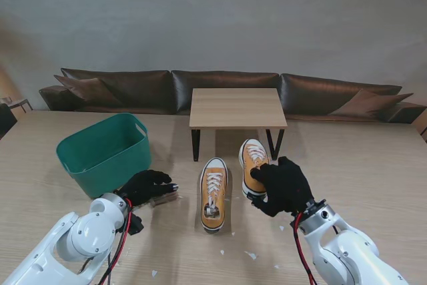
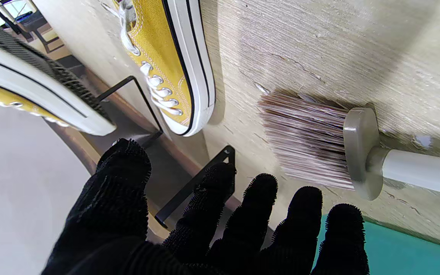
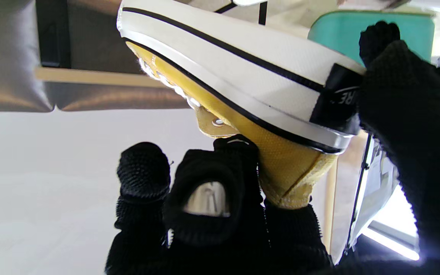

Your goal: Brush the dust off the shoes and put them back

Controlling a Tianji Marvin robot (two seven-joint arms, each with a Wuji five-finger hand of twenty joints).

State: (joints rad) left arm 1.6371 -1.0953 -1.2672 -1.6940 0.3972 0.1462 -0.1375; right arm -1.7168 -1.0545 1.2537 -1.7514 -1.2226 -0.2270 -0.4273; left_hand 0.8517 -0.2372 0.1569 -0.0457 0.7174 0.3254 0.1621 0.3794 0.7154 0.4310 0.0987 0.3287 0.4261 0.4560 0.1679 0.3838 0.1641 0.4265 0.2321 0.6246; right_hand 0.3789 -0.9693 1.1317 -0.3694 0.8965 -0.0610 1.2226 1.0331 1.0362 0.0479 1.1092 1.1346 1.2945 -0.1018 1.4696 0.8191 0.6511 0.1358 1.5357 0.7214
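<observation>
Two yellow shoes on the worktop [image 1: 373, 165], just nearer than a small wooden bench [image 1: 237, 107]. Left shoe [image 1: 213, 193] flat on its sole, long axis running away from me, toe farther. Right shoe [image 1: 253, 165] lifted at the heel, toe pointing away and tilted; clamped at the heel by the right hand [image 1: 283, 185], fingers [image 3: 201, 191] inside the collar, thumb across the heel badge. Brush [image 1: 163, 198] lying on the worktop between the green tub [image 1: 100, 151] and the left shoe, bristles toward the shoes, handle running back toward the tub. Left hand [image 1: 143, 185] spread above the brush, fingers apart, holding nothing (wrist view shows clear space between fingertips [image 2: 262, 191] and bristles [image 2: 304, 141]). Left hand clearly the nearer one to the brush, handle lying just off to its outer side. Probably the right shoe being set back down beside the left one; closing around the brush handle, not the bristles, would likely call for a shift toward the tub side first. Scattered pale scraps [image 1: 250, 255] on the worktop nearer to me.
</observation>
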